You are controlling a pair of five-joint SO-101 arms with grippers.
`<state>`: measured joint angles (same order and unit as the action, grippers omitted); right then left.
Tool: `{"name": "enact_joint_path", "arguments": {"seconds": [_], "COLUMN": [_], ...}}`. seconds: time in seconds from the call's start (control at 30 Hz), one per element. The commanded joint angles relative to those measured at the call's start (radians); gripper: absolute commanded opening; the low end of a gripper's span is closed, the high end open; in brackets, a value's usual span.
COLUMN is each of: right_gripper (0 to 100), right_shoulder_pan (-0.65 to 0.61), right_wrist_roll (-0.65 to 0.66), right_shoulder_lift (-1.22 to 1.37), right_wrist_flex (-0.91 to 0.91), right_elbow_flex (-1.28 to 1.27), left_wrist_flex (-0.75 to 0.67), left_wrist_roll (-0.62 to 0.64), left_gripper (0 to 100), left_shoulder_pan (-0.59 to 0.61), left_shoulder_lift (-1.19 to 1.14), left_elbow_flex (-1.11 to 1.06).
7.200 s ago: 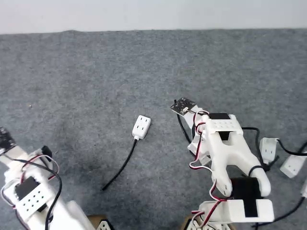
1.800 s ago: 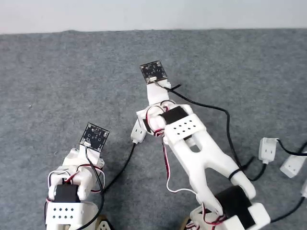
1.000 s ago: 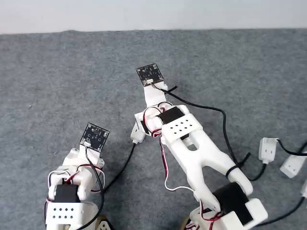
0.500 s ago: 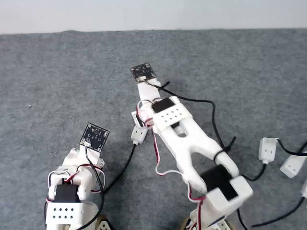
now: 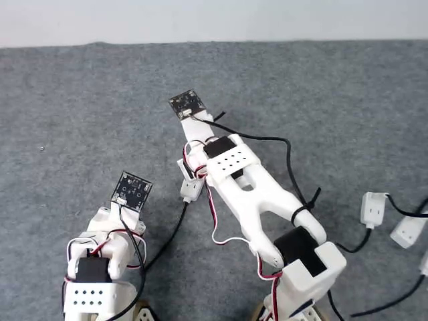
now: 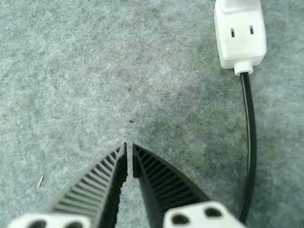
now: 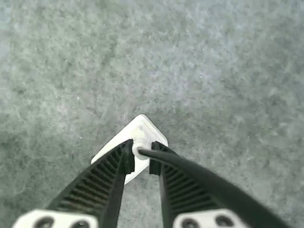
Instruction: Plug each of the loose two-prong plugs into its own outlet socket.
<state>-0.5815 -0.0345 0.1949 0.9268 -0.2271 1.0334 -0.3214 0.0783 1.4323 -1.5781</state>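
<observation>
So the right gripper [image 7: 141,151] has its fingers [image 7: 111,175] clenched on a plug with a black cord, held above the outlet socket [image 7: 142,130]. The cord runs back over one finger toward the wrist. The socket itself is lying flat on the grey table [image 5: 80,100], roughly mid-table and a bit left of centre in the high view [image 5: 190,190], and its cord trails off toward the near edge.

The left gripper [image 6: 129,147] has its fingers [image 6: 109,175] pressed nearly together with nothing between them, tips just above bare table. Its wrist view gets a nice look at the socket's two slots [image 6: 239,35], close by but not touching.

My read is that this is the plugging-in step: the right arm is bringing a held plug to the socket. Two white corded pieces [image 5: 372,208] [image 5: 408,231], which I take to be outlet sockets, sit well apart over on the right. So next, the plug has to go in, and the idle left arm is on the far side of the socket from them. The right arm keeps its plug and works it into the socket where it lies. For that the prongs need lining up square with those slots.

Pose-wise, the right arm stretches diagonally from the near right across to the middle, wrist tipped down over the socket. The left arm is folded up close at the near left, pointing down.
</observation>
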Motion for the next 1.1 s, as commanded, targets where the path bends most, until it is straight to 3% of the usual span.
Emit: {"name": "enact_joint_path", "arguments": {"seconds": [0.0, 0.13, 0.47, 0.7, 0.77, 0.83, 0.93, 1.07], "right_gripper": [15.7, 24.3, 24.4, 24.5, 24.0, 19.5, 0.7, 0.2], "right_shoulder_pan": [-0.048, -0.087, -0.151, -0.140, -0.130, -0.128, -0.101, -0.035], "right_wrist_roll": [-0.086, -0.167, -0.359, -0.373, -0.373, -0.373, -0.339, -0.284], "right_shoulder_lift": [0.019, 0.027, 0.030, 0.159, 0.193, 0.216, 0.216, 0.173], "right_wrist_flex": [0.070, 0.165, 0.096, 0.025, 0.082, 0.151, 0.185, 0.248], "right_elbow_flex": [0.028, 0.100, 0.110, 0.129, 0.187, 0.244, 0.267, 0.269], "left_wrist_flex": [-0.015, -0.015, -0.017, -0.017, -0.017, -0.017, -0.015, -0.015], "left_wrist_roll": [-0.012, -0.012, -0.012, -0.012, -0.012, -0.012, -0.012, -0.012], "left_gripper": [1, 1, 1, 1, 1, 1, 1, 1], "left_shoulder_pan": [0.008, 0.005, 0.003, 0.003, 0.003, 0.005, 0.005, 0.005], "left_shoulder_lift": [0.009, 0.009, 0.009, 0.009, 0.009, 0.009, 0.009, 0.009], "left_elbow_flex": [0.012, 0.012, 0.012, 0.012, 0.012, 0.012, 0.012, 0.012]}}
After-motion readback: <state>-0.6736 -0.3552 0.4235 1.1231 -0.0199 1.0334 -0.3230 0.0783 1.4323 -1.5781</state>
